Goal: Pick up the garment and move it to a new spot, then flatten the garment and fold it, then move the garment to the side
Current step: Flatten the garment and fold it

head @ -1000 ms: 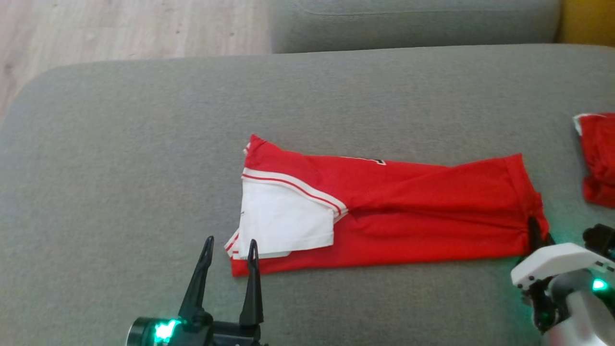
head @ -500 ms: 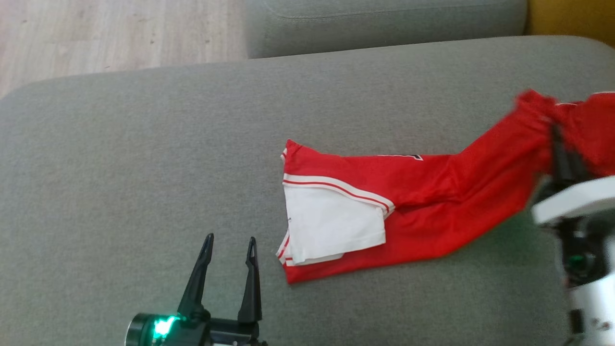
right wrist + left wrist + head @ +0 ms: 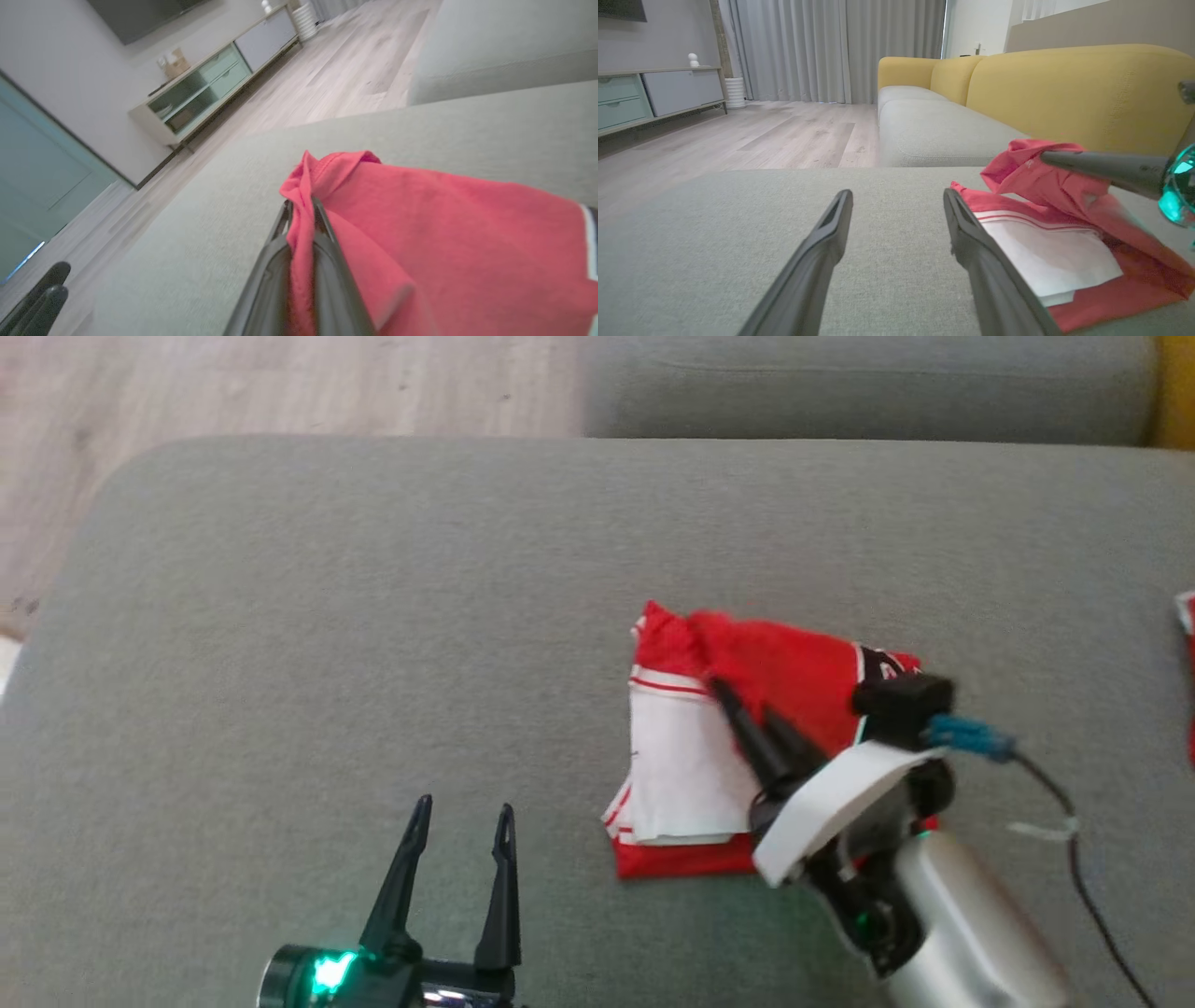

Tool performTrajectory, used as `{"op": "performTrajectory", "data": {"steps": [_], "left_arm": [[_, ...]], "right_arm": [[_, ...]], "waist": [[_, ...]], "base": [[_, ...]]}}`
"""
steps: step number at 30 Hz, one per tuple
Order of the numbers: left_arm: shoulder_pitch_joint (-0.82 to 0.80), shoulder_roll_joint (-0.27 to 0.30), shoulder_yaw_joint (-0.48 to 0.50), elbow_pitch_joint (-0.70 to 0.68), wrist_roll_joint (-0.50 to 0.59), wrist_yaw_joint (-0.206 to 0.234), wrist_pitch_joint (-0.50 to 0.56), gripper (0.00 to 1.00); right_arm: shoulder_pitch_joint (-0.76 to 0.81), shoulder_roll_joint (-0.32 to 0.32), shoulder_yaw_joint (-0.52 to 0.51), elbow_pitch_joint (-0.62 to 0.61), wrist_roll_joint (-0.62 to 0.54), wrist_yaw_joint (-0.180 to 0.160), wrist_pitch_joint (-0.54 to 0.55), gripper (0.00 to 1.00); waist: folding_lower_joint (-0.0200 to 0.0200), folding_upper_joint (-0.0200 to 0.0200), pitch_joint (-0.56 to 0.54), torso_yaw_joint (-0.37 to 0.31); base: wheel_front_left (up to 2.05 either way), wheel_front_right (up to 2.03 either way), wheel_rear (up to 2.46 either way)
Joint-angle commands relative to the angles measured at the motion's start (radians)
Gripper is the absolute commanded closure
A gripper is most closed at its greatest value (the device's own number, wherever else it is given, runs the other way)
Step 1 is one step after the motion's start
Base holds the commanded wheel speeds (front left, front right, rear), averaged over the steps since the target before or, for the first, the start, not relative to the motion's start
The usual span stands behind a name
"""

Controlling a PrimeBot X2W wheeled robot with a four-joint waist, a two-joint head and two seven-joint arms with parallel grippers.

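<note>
End effector, right: clamped on red hem of garment, lifted over white-panelled end, which faces robot's left. End effector, left: spread, empty, near garment's corner. Garment doubled on grey sofa cushion; long axis unclear, right part hidden under forearm.

Red-and-white garment lies doubled over on the grey cushion, one edge raised.

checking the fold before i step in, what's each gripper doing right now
Left gripper: open, empty, beside the garment.
Right gripper: shut on the garment's red edge.
</note>
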Motion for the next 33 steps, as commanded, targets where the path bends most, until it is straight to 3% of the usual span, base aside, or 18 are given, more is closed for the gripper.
{"op": "performTrajectory", "data": {"steps": [1, 6, 7, 8, 9, 16, 23, 28, 33], "left_arm": [[-0.035, -0.015, 0.018, -0.031, 0.003, 0.003, -0.010, 0.00], [-0.038, -0.015, 0.011, -0.035, -0.009, 0.017, -0.010, 0.00], [-0.039, -0.015, 0.009, -0.035, -0.011, 0.020, -0.010, 0.00], [-0.039, -0.015, 0.007, -0.035, -0.013, 0.021, -0.010, 0.00], [-0.039, -0.015, 0.007, -0.035, -0.015, 0.023, -0.010, 0.00], [-0.031, -0.015, 0.029, -0.048, -0.042, 0.028, -0.010, 0.00], [0.010, -0.015, 0.106, -0.048, -0.088, 0.034, -0.010, 0.00], [0.047, -0.015, 0.147, -0.048, -0.073, 0.043, -0.010, 0.00], [0.093, -0.015, 0.177, -0.045, -0.060, 0.036, -0.010, 0.00]], "right_arm": [[-0.048, 0.018, 0.053, -0.012, -0.007, 0.004, -0.004, 1.00], [-0.055, 0.024, 0.115, 0.071, -0.024, 0.004, -0.027, 1.00], [-0.056, 0.024, 0.129, 0.088, -0.026, 0.004, -0.029, 0.58], [-0.057, 0.025, 0.145, 0.101, -0.024, 0.004, -0.030, 0.07], [-0.057, 0.025, 0.155, 0.109, -0.017, 0.004, -0.036, 0.00], [-0.057, 0.019, 0.150, 0.072, -0.013, 0.004, -0.157, 0.00], [0.045, -0.121, 0.028, 0.011, -0.060, 0.004, -0.395, 0.00], [0.136, -0.185, -0.073, 0.009, -0.096, 0.004, -0.431, 0.00], [0.242, -0.180, -0.159, -0.040, -0.184, 0.004, -0.432, 0.00]], "waist": [[0.0000, 0.0000, 0.009, 0.041], [0.0000, 0.0000, 0.020, 0.071], [0.0000, 0.0000, 0.021, 0.074], [0.0000, 0.0000, 0.021, 0.075], [0.0000, 0.0000, 0.020, 0.074], [0.0000, 0.0000, -0.007, 0.029], [0.0000, 0.0000, -0.101, -0.076], [0.0000, 0.0000, -0.139, -0.124], [0.0000, 0.0000, -0.170, -0.149]], "base": [[0.00, 0.00, 0.00], [0.00, 0.00, 0.00], [0.00, 0.00, 0.00], [0.00, 0.00, 0.00], [0.00, 0.00, 0.00], [0.00, 0.00, 0.00], [0.00, 0.00, 0.00], [0.00, 0.00, 0.00], [0.00, 0.00, 0.00]]}}
